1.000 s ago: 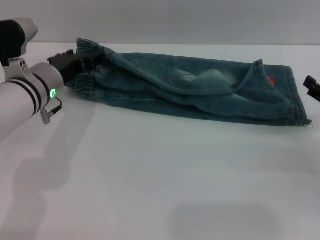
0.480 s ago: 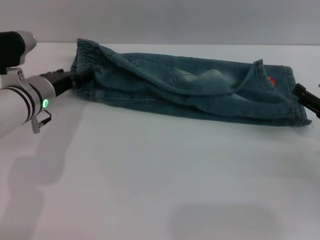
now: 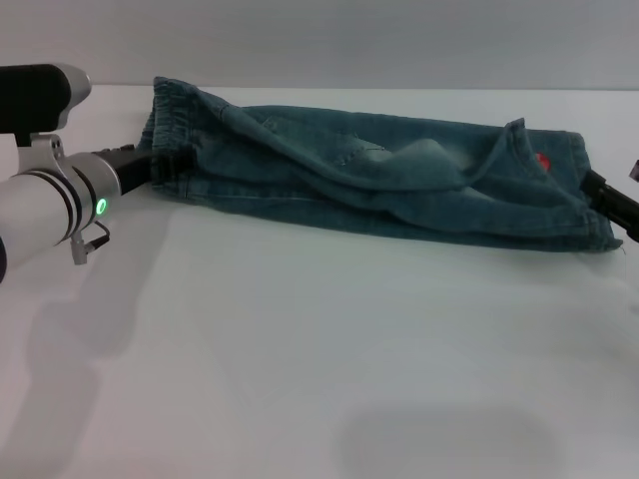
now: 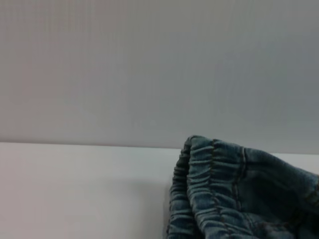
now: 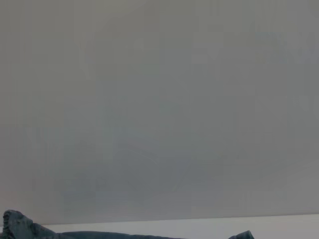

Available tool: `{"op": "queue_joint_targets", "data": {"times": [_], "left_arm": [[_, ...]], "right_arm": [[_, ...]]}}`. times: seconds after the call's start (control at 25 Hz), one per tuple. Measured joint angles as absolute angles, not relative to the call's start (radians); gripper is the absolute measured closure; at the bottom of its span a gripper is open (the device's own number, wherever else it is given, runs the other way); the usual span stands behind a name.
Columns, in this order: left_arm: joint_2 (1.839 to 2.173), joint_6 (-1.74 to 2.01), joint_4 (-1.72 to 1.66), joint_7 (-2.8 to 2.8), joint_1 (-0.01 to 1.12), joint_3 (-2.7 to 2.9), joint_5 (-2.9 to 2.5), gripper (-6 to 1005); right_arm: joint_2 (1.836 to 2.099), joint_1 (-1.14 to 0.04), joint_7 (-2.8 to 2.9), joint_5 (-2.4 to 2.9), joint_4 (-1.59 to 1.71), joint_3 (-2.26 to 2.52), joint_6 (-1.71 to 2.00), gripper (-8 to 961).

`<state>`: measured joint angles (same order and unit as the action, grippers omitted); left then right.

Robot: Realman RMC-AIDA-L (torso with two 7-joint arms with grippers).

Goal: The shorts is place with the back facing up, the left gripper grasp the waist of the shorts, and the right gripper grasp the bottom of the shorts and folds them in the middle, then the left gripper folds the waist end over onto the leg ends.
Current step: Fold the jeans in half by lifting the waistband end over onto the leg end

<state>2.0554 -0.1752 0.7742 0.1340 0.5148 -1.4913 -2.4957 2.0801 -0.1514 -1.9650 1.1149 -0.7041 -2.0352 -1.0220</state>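
Note:
The blue denim shorts point(image 3: 379, 170) lie folded lengthwise across the far side of the white table. Their ruffled waist point(image 3: 175, 125) is at the left and the straight leg ends point(image 3: 591, 190) at the right, where a small red print point(image 3: 542, 160) shows. My left gripper point(image 3: 165, 165), on the green-lit arm, sits low at the near corner of the waist. The left wrist view shows the gathered waist point(image 4: 209, 194) close up. My right gripper point(image 3: 607, 203) hovers above the near corner of the leg hems at the frame's right edge. The right wrist view shows only a strip of the shorts point(image 5: 20, 230).
The white table point(image 3: 319, 339) stretches wide in front of the shorts. A plain grey wall point(image 3: 349, 40) stands behind the table's far edge.
My left gripper has come down off the top of the waist to its near-left corner. My right gripper has moved in from the right edge to the leg hems.

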Motion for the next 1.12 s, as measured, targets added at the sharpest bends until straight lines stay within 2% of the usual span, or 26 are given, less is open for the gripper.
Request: {"op": "queue_joint_targets", "data": {"times": [0.52, 0.96, 1.12], "left_arm": [[2.057, -0.177, 0.691, 0.135, 0.569, -1.494, -2.495, 254], [2.062, -0.173, 0.729, 0.134, 0.530, -1.487, -2.492, 284], [2.063, -0.171, 0.714, 0.134, 0.535, -1.485, -2.492, 520]], "right_arm": [[2.080, -0.153, -1.960, 1.115, -0.702, -2.019, -1.023, 118], [2.076, -0.150, -1.941, 1.115, -0.708, -2.018, -1.050, 118], [2.074, -0.148, -1.938, 1.115, -0.712, -2.020, -1.061, 118]]}}
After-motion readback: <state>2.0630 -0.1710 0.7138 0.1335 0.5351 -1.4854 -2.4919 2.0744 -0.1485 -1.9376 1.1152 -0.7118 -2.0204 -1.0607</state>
